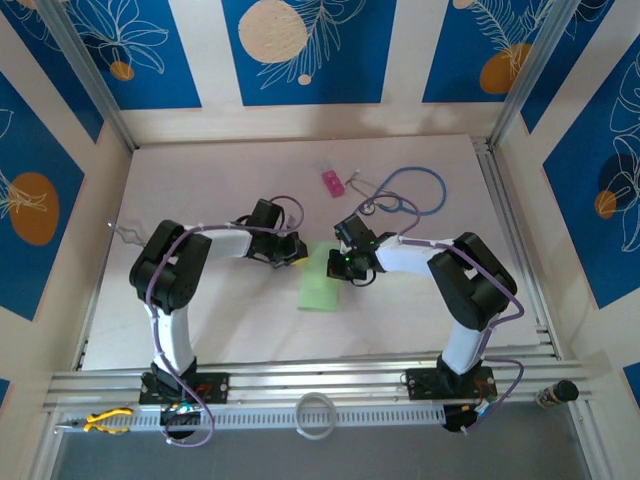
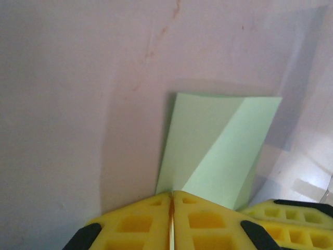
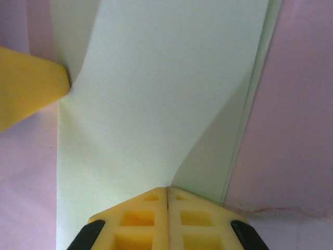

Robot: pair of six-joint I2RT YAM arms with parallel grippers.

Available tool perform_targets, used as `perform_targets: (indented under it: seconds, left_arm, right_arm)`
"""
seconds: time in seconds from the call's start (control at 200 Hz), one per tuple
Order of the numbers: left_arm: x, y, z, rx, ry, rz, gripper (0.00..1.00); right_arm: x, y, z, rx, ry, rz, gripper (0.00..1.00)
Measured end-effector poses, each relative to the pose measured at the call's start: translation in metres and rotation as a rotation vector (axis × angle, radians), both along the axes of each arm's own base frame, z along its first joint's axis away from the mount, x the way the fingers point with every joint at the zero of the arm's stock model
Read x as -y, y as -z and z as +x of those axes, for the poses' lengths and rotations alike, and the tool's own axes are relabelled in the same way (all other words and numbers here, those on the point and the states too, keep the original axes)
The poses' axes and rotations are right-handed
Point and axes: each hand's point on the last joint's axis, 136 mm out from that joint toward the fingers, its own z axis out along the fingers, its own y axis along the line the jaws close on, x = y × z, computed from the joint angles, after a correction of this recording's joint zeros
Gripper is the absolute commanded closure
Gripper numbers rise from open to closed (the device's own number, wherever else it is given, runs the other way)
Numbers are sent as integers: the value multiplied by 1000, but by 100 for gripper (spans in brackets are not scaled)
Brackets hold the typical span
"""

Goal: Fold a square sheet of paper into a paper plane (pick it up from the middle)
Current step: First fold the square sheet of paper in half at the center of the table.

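The left gripper (image 2: pixel 171 200) has its yellow fingers pressed together. Their tip sits at the near corner of the square sheet of paper (image 2: pixel 208 140), where a diagonal shadow ends. Whether a layer of paper is caught between the fingers cannot be told. The right gripper (image 3: pixel 167 195) is pressed together too, with its tip on the sheet's opposite edge, where a shadow falls on the paper.

The light-green sheet lies on the white table (image 2: pixel 62 104) between the two arms. It is partly folded and one flap is not yet flat. The pink block (image 1: pixel 332 181) lies well apart, toward the far side.

The step in hand looks like setting the straight fold along one long edge. To do it well, one tip should probably pin the sheet while the other slides along the crease with light downward pressure. Starting from the pinned end would keep the thin paper from skidding or buckling. The flap's edge should meet the opposite edge before the crease is sharpened, since a skewed fold would likely carry into the nose.
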Motion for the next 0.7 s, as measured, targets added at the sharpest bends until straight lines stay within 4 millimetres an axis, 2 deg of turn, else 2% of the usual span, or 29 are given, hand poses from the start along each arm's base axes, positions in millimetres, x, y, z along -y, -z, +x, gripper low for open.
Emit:
perform_targets:
  seconds: [0.28, 0.42, 0.575, 0.7]
  left_arm:
    - [-3, -2, 7, 1, -36, 6, 84]
    - [-13, -13, 7, 26, -62, 9, 82]
    - [-21, -34, -5, 52, -77, -16, 82]
    - [-19, -40, -22, 49, -55, -35, 83]
  right_arm:
    - [0, 0, 0, 0, 0, 0, 100]
    - [0, 0, 0, 2, -4, 0, 100]
    - [0, 0, 0, 10, -17, -3, 100]
    - [-1, 0, 1, 18, -44, -12, 100]
